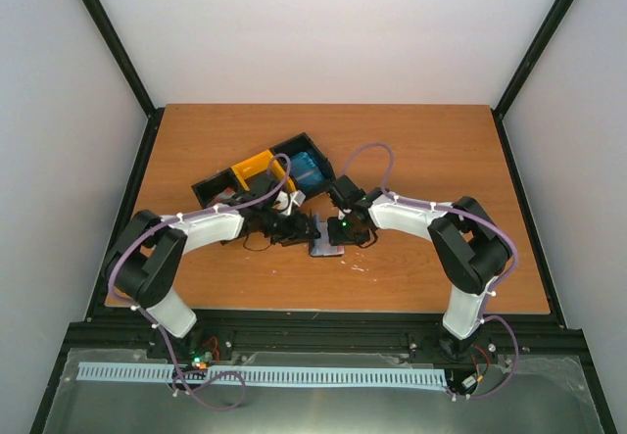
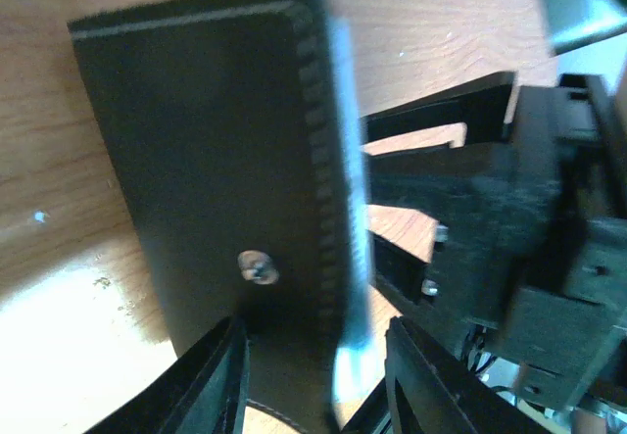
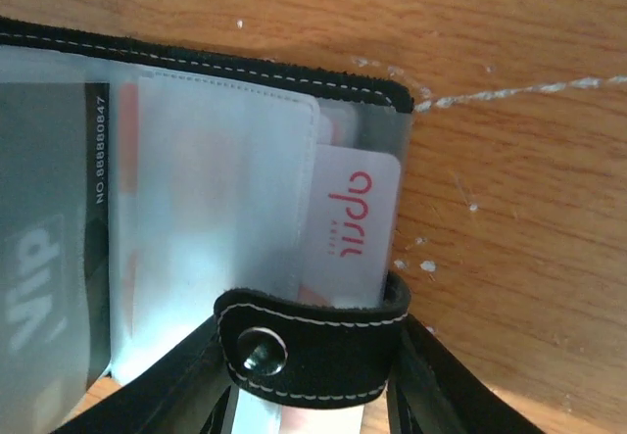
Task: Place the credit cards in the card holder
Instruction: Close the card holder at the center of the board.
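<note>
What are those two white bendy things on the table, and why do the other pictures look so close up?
They are two robot arms bolted to a wooden table. One picture looks down from above. The other two come from small cameras on each arm's wrist, so everything looks huge. Between the arms lies a black card holder. The left gripper is right at its dark outside cover. The right gripper is right at its closing tab, and you can see a white card with red writing tucked in a see-through pocket. Behind sits a black and yellow tray.
</note>
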Tool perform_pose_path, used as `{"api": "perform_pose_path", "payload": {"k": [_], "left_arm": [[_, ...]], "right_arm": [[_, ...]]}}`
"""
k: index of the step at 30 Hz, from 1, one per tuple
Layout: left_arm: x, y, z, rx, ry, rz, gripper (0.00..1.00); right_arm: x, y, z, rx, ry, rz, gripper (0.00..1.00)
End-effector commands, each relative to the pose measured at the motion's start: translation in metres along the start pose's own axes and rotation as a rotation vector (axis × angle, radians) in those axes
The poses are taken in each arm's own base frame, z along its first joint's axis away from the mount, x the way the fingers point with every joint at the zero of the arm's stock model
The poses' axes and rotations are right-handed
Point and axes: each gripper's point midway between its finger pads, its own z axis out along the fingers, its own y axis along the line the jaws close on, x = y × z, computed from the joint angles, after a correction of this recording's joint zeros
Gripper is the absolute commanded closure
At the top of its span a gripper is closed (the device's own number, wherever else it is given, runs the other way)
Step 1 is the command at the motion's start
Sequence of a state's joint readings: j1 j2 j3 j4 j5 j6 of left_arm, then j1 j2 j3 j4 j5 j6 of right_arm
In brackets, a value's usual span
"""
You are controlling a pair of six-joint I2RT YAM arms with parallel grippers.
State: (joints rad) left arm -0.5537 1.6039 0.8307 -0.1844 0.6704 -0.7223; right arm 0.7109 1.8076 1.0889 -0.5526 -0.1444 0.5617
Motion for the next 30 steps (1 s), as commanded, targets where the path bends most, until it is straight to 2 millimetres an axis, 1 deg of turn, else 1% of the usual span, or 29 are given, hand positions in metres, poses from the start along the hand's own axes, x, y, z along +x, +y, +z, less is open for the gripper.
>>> {"api": "perform_pose_path", "payload": {"k": [1, 3, 6, 10, 12, 15, 18, 24, 28, 30], "left_arm": [[0.002, -0.005, 0.015, 0.026, 0.051, 0.016, 0.59], [-0.003, -0.012, 0.018, 0.055, 0.043, 0.042, 0.59], [-0.005, -0.022, 0.022, 0.103, 0.053, 0.067, 0.57], [-0.007, -0.026, 0.026, 0.124, 0.067, 0.078, 0.57], [-0.007, -0.036, 0.021, 0.161, 0.061, 0.102, 0.55], [-0.008, -0.054, 0.01, 0.212, 0.052, 0.149, 0.48], [-0.006, -0.067, 0.001, 0.25, 0.054, 0.188, 0.41], [-0.004, -0.075, -0.012, 0.241, 0.024, 0.212, 0.35], [-0.006, -0.082, -0.019, 0.258, -0.008, 0.226, 0.35], [-0.011, -0.081, -0.021, 0.232, -0.042, 0.222, 0.35]], "right_arm": [[0.019, -0.012, 0.021, 0.015, 0.07, 0.014, 0.59], [0.02, -0.014, 0.022, 0.013, 0.067, 0.025, 0.59], [0.02, -0.016, 0.022, -0.019, 0.053, 0.055, 0.6], [0.021, -0.015, 0.022, -0.062, 0.051, 0.072, 0.61], [0.019, -0.013, 0.018, -0.079, 0.038, 0.074, 0.62], [0.017, -0.015, 0.014, -0.079, 0.026, 0.085, 0.62], [0.014, -0.016, 0.011, -0.081, 0.012, 0.084, 0.62], [0.011, -0.019, 0.007, -0.068, -0.008, 0.089, 0.62], [0.011, -0.021, 0.009, -0.056, -0.006, 0.093, 0.62], [0.012, -0.022, 0.009, -0.051, -0.006, 0.095, 0.61]]}}
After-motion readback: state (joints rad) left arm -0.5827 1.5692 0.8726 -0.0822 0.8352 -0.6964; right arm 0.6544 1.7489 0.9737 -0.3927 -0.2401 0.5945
